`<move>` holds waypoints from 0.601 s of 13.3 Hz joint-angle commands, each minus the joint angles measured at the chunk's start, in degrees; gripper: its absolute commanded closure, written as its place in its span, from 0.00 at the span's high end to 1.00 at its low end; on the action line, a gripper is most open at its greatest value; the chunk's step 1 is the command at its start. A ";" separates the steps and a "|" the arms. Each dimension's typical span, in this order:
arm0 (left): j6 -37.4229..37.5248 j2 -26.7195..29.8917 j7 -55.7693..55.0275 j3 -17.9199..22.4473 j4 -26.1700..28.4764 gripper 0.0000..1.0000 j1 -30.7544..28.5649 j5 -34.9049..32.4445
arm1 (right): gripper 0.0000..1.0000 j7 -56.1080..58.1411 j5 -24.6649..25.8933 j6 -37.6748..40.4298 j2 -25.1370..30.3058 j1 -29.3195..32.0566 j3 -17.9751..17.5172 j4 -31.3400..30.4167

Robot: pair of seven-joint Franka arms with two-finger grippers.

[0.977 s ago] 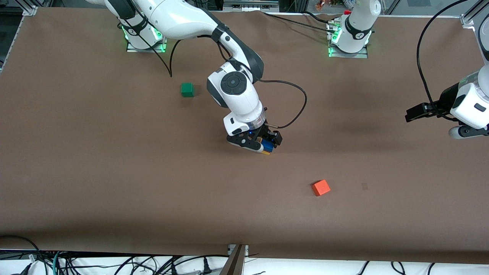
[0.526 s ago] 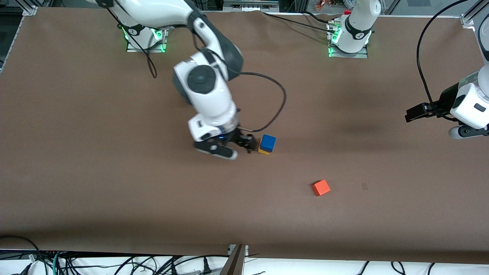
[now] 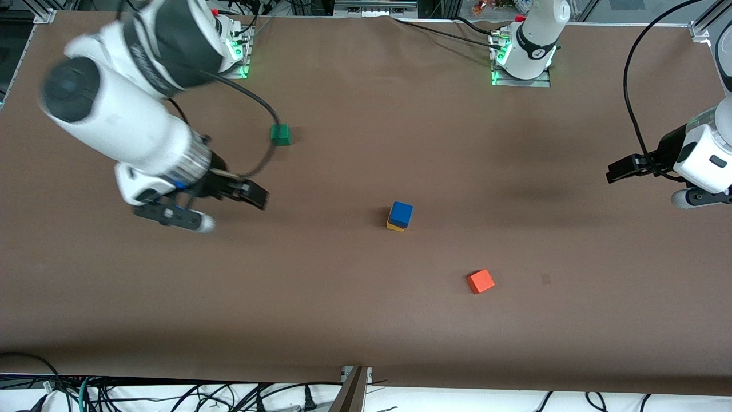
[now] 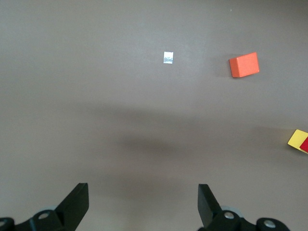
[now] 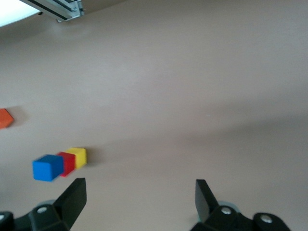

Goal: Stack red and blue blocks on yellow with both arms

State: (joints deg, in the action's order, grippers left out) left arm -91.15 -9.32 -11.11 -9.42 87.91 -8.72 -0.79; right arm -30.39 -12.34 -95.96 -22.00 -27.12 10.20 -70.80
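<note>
A stack stands at mid-table. The blue cube (image 3: 401, 213) is on top and the yellow cube (image 3: 393, 227) is at the bottom. The red cube is hidden in the front view. The right wrist view shows blue (image 5: 47, 167), red (image 5: 68, 162) and yellow (image 5: 78, 157) in a line, red in the middle. Of the stack, the left wrist view shows only the yellow cube (image 4: 296, 138) and the red cube (image 4: 305, 144) at its edge. My right gripper (image 3: 231, 213) (image 5: 139, 197) is open and empty over bare table toward the right arm's end. My left gripper (image 3: 620, 170) (image 4: 143, 202) is open and empty, and waits at the left arm's end.
An orange cube (image 3: 480, 281) (image 4: 244, 65) lies nearer the front camera than the stack. A green cube (image 3: 280, 134) lies farther from it, toward the right arm's end. A small tape mark (image 3: 545, 279) is beside the orange cube. A black cable hangs from the right arm.
My right gripper has let go of the blue cube on the stack and swung away toward the right arm's end, rising. The left arm has not moved.
</note>
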 commanded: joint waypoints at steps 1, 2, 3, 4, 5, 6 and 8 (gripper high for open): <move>-0.52 0.80 1.35 -0.07 0.68 1.00 -0.51 1.67 | 1.00 6.99 -0.58 -1.16 9.07 -0.57 3.42 -12.67; -0.52 0.80 1.35 -0.07 0.60 1.00 -0.51 1.58 | 1.00 10.23 -0.15 -0.99 10.21 -0.57 4.65 -14.17; -0.52 0.80 1.35 0.02 0.59 1.00 -0.51 1.58 | 1.00 12.96 0.99 -0.99 11.01 -0.57 5.18 -15.14; -0.52 0.80 1.35 0.02 0.59 1.00 -0.51 1.49 | 1.00 14.21 2.13 -0.81 11.63 -0.57 5.45 -15.68; -0.52 0.80 1.35 0.11 0.59 1.00 -0.51 1.32 | 1.00 15.09 3.01 -0.29 11.81 -0.22 5.28 -15.77; -0.52 0.80 1.35 0.11 0.51 1.00 -0.51 1.14 | 1.00 16.23 4.15 0.15 11.98 1.09 4.32 -15.68; -0.35 0.80 1.44 0.19 -0.02 1.00 -0.60 0.97 | 1.00 18.86 6.36 0.68 12.42 5.47 0.81 -15.33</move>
State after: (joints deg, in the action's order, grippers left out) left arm -91.22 -9.31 -11.10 -9.22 87.90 -8.75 -0.79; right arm -14.30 -7.68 -95.85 -11.78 -25.75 14.48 -84.57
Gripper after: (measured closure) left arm 0.000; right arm 0.000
